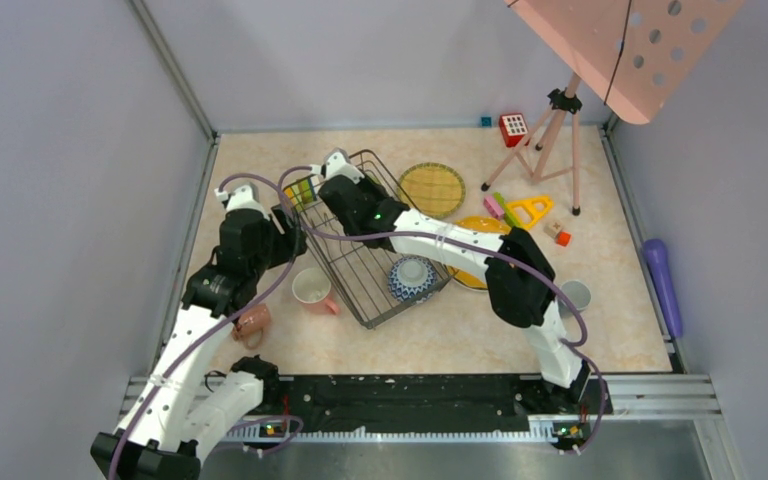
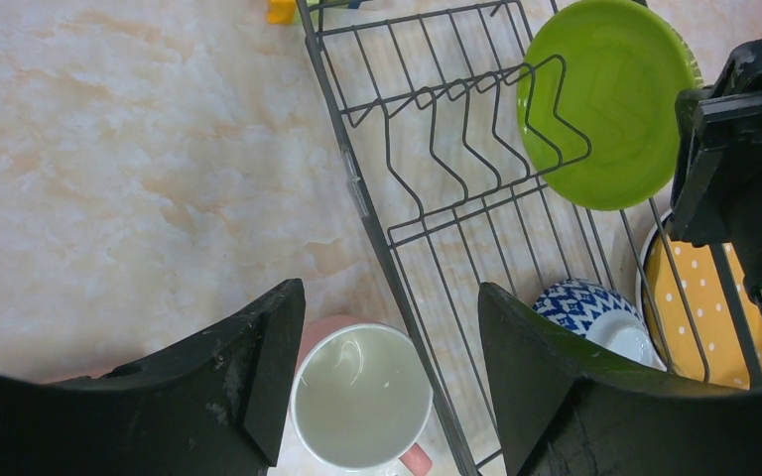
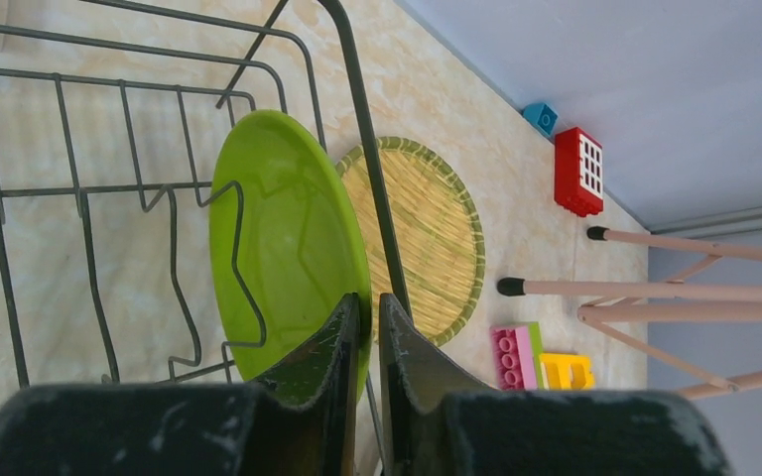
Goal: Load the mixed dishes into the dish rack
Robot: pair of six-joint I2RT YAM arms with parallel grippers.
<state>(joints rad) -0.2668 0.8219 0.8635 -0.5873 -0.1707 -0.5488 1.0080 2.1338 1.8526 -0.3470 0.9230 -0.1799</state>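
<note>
Lime green plate: the lime green plate [image 3: 288, 238] stands on its edge among the plate slots of the dish rack [image 1: 350, 262], right in front of the right gripper [image 3: 369, 302].
Right gripper: its two fingers are almost together, just opening around the plate's rim.
Bowl: the blue-white bowl [image 1: 412, 277] looks to be inside the rack, at the end away from the right gripper.
Left gripper: the left gripper [image 2: 389, 293] has its fingers wide apart and holds nothing.
Pink mug: a pink mug [image 2: 362, 397] sits on the bench just below the left gripper, beside the rack.
Not in yet: the second pink mug [image 1: 252, 322], the dotted plate [image 2: 690, 307], the straw-coloured plate [image 3: 427, 233] and the grey-blue mug [image 1: 575, 295] are on the bench.
How far: I think it is only starting. About two dishes are in and five are left.
</note>
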